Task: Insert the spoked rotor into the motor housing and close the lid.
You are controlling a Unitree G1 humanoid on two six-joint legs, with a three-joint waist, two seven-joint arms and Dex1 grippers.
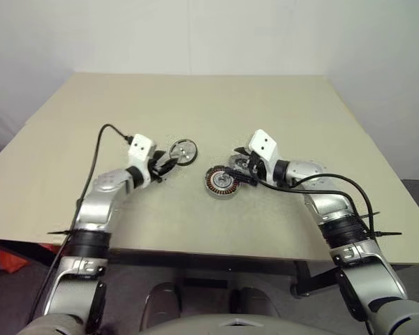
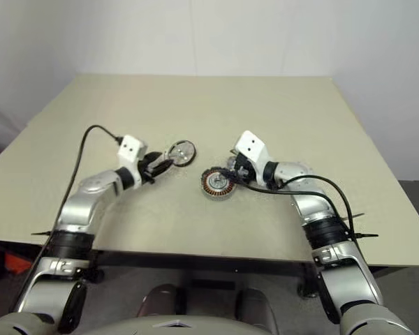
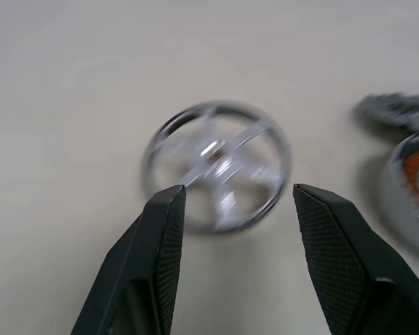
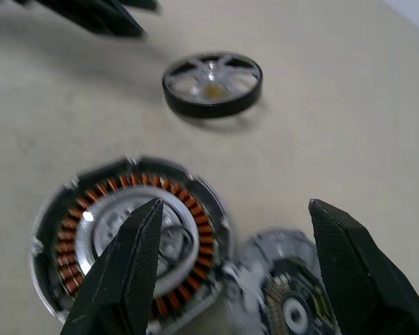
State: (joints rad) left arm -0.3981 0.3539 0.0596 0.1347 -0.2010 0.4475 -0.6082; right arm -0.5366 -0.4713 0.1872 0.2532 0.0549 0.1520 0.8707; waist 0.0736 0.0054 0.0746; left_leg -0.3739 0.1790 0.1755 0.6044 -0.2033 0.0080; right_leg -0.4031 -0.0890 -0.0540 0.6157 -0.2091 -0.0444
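The spoked rotor (image 1: pixel 183 151), a silvery wheel with a dark rim, lies flat on the table. My left gripper (image 1: pixel 165 165) is open just short of it, and in the left wrist view the rotor (image 3: pixel 216 164) sits beyond the gap between the fingertips. The motor housing (image 1: pixel 222 183), with its copper windings around a central hole, lies to the rotor's right. My right gripper (image 4: pixel 234 206) hangs open over the housing (image 4: pixel 129 234) and the lid (image 4: pixel 286 300), a smaller silvery disc with a dark middle that touches the housing. Neither gripper holds anything.
The beige table (image 1: pixel 195 105) stretches far behind the parts, and its front edge (image 1: pixel 216 250) is close to me. A black cable (image 1: pixel 98 150) runs along my left arm, another (image 1: pixel 335 180) loops over my right arm.
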